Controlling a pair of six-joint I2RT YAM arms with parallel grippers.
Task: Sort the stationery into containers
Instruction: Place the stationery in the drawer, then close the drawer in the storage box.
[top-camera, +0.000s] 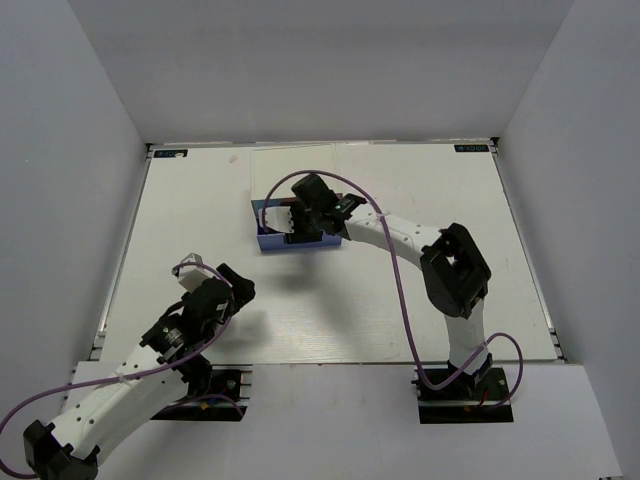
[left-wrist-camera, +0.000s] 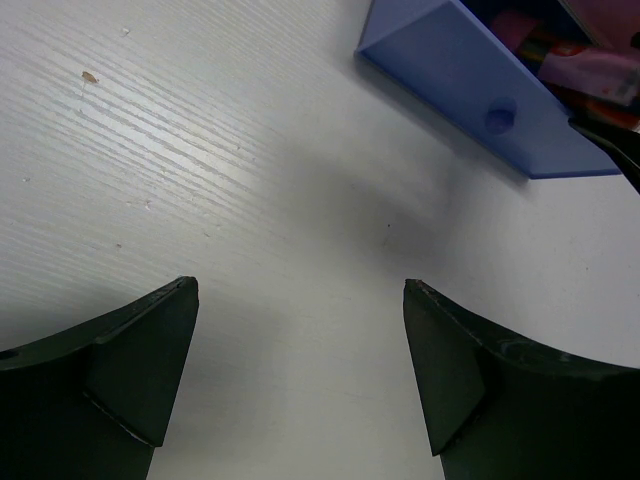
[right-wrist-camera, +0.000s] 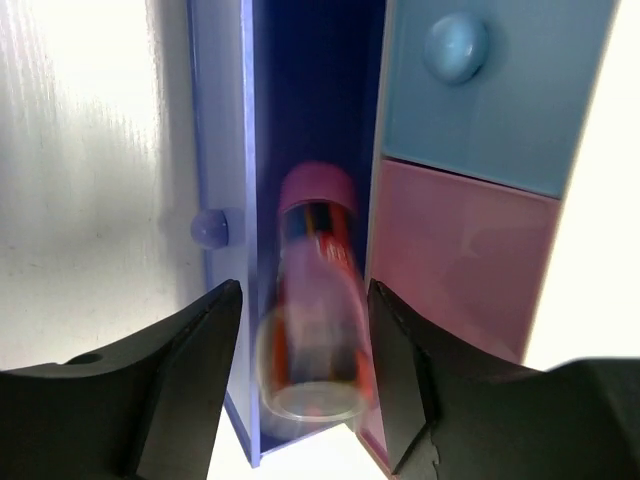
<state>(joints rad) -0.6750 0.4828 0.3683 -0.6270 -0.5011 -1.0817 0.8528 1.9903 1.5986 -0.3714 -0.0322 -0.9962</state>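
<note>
My right gripper hangs over the pulled-out darker blue drawer of the small white cabinet. In the right wrist view its jaws stand apart. The pink-capped dark-red tube lies blurred between them, inside the drawer, with a gap on the left side. The light blue drawer and pink drawer are shut. My left gripper is open and empty over bare table. The markers and the purple piece cannot be made out.
The left wrist view shows the blue drawer front with its knob and pink and red items inside. White walls enclose the table on three sides.
</note>
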